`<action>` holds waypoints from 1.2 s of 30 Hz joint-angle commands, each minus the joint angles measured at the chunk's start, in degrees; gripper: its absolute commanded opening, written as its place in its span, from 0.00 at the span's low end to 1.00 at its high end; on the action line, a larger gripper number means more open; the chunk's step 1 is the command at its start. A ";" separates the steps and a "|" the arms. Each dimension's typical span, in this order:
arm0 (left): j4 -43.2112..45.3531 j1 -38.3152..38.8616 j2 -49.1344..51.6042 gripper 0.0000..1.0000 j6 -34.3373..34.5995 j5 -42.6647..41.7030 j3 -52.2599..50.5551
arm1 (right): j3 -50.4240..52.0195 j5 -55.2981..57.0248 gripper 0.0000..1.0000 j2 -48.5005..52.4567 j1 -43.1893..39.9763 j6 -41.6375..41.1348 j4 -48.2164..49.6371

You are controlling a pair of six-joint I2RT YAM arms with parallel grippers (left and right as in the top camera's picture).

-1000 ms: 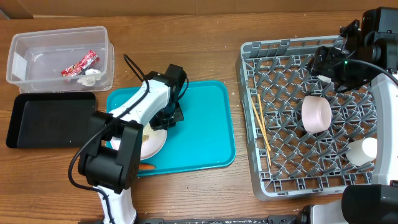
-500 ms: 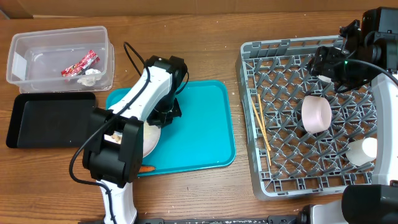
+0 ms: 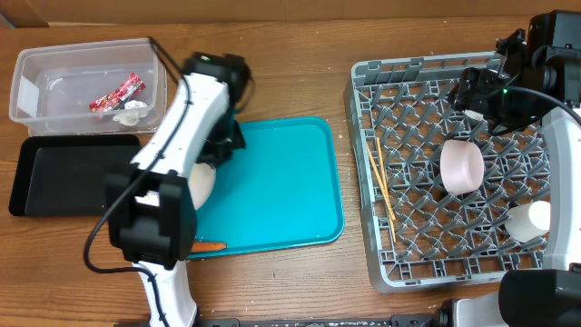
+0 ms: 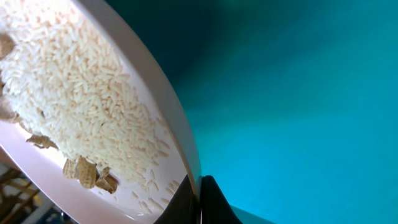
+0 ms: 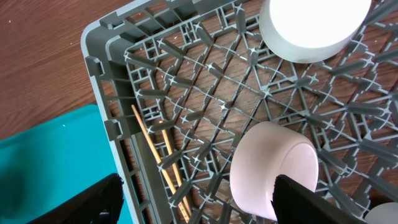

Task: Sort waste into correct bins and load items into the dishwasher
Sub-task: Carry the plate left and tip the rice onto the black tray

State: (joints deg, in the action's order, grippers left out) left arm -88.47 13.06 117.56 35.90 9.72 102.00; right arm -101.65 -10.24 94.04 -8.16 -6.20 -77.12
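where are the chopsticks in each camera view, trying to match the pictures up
Overhead: the chopsticks lie right of centre, along the left side of the grey rack.
Left wrist: not in it; only the rice plate and the teal tray show.
Right wrist: the chopsticks sit lower left of centre, just inside the grey rack's left wall.
Shared landmark: the teal tray, seen in all three views.

A teal tray [image 3: 281, 191], grey lattice rack [image 3: 418, 259], white plate [image 4: 163, 102] with pale rice [image 4: 74, 93], red wrapper [image 3: 118, 94], black tray [image 3: 73, 173]
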 commanded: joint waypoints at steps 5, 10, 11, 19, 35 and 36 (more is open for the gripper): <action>0.66 -13.00 -0.37 0.04 -11.54 0.09 7.19 | -0.33 -0.11 0.79 -0.11 0.17 0.26 0.09; 4.74 -20.70 -0.37 0.04 -17.84 -6.49 8.17 | -0.33 -0.09 0.79 -0.11 0.17 0.28 -0.11; 5.64 -22.05 -0.37 0.04 -18.86 -7.87 8.17 | -0.33 -0.09 0.79 -0.11 0.17 0.28 -0.22; 12.87 -33.48 -0.37 0.04 -26.88 -21.77 8.15 | -0.33 2.54 0.79 -0.11 0.17 0.26 -1.44; 14.32 -50.38 -0.37 0.04 -39.60 -61.24 8.15 | -0.33 5.29 0.79 -0.11 0.15 0.26 -1.73; 14.03 -51.10 -0.37 0.04 -40.24 -63.47 8.15 | -0.33 5.29 0.79 -0.11 0.15 0.26 -1.75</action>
State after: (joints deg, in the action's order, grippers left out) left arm -74.11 -36.01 117.56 0.86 -40.66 108.53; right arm -101.65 -5.52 94.04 -8.16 -6.17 -79.05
